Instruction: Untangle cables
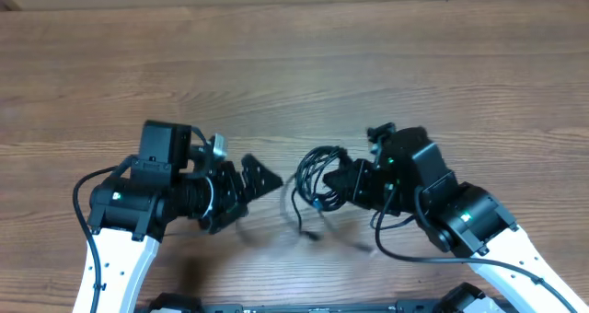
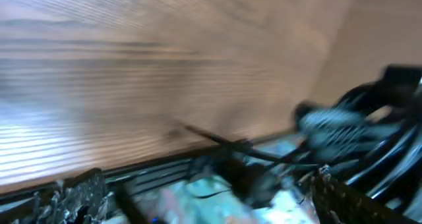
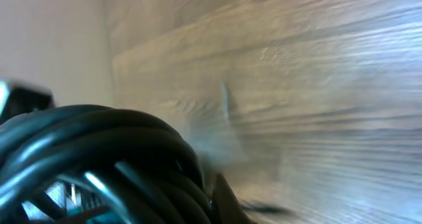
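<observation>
The cables (image 1: 316, 168) are a small bundle of thin black loops at the table's middle, with loose strands trailing down toward the front edge. My right gripper (image 1: 337, 182) is shut on the bundle's right side. In the right wrist view the coiled cables (image 3: 99, 159) fill the lower left, pressed against one dark fingertip (image 3: 225, 199). My left gripper (image 1: 258, 193) stands open just left of the bundle and apart from it. In the blurred left wrist view, its fingers (image 2: 74, 197) sit wide at the bottom corners, and a thin cord (image 2: 217, 140) runs ahead of them.
The wooden table (image 1: 294, 64) stretches far and wide behind both arms. The arms' own thicker black cables (image 1: 83, 198) loop beside each wrist. A dark rail (image 1: 304, 306) runs along the front edge between the arm bases.
</observation>
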Tool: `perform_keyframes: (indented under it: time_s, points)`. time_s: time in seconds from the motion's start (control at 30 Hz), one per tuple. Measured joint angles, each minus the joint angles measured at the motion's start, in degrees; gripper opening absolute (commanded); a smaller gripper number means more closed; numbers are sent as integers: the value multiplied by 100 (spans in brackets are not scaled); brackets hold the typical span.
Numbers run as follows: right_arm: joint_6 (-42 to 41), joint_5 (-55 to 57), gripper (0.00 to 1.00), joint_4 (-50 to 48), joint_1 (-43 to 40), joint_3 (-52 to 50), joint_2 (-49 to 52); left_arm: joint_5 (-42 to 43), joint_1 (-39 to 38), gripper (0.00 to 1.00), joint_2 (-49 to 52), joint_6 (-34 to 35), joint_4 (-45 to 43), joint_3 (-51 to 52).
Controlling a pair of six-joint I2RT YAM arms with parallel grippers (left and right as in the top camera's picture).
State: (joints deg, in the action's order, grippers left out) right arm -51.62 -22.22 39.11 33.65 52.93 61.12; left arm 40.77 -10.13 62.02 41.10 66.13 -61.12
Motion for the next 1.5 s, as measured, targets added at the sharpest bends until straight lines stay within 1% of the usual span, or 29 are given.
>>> perform_keyframes:
  time_s: [0.07, 0.17, 0.23, 0.3, 0.37, 0.47, 0.6, 0.8, 0.97, 1.07, 1.17, 1.23, 1.33, 1.5]
  points:
    - [24, 15, 4, 76, -146, 0, 0, -83, 0, 99, 2, -387, 212, 0]
    - [72, 15, 4, 166, -173, 0, 0, -70, 0, 100, 0, -704, 225, 0]
    - [127, 15, 4, 260, -146, 0, -2, 15, 0, 100, 0, -743, 85, 0]
    - [170, 33, 4, 387, -125, 0, -2, 153, 0, 100, 2, -623, -170, 0]
    - [195, 105, 4, 551, -103, 0, -2, 297, 0, 100, 0, -339, -450, 0]
    - [214, 232, 4, 713, -98, 0, -2, 472, 0, 100, 2, 374, -732, 0]
    - [210, 365, 4, 715, -98, 0, -2, 555, -76, 100, 2, 1270, -752, 0]
    - [-138, 564, 4, 732, -96, 0, -2, 516, -688, 100, 2, 2649, -824, 0]
    - [-619, 474, 4, 848, -94, 0, 22, 116, -1331, 100, 2, 3696, -1207, 0]
    - [-782, 190, 4, 850, -92, 0, 114, -188, -1633, 98, 0, 4022, -1615, 0]
    - [-863, -149, 4, 848, -92, 0, 243, -518, -1840, 96, 0, 4179, -1799, 0]
    - [-885, -332, 4, 846, -92, 0, 308, -743, -1956, 95, 2, 4258, -1825, 0]
    - [-920, -501, 4, 846, -92, 0, 343, -1034, -2109, 91, 2, 4304, -1825, 0]
    - [-942, -640, 4, 846, -92, 0, 343, -1276, -2337, 84, 70, 4345, -1860, 0]
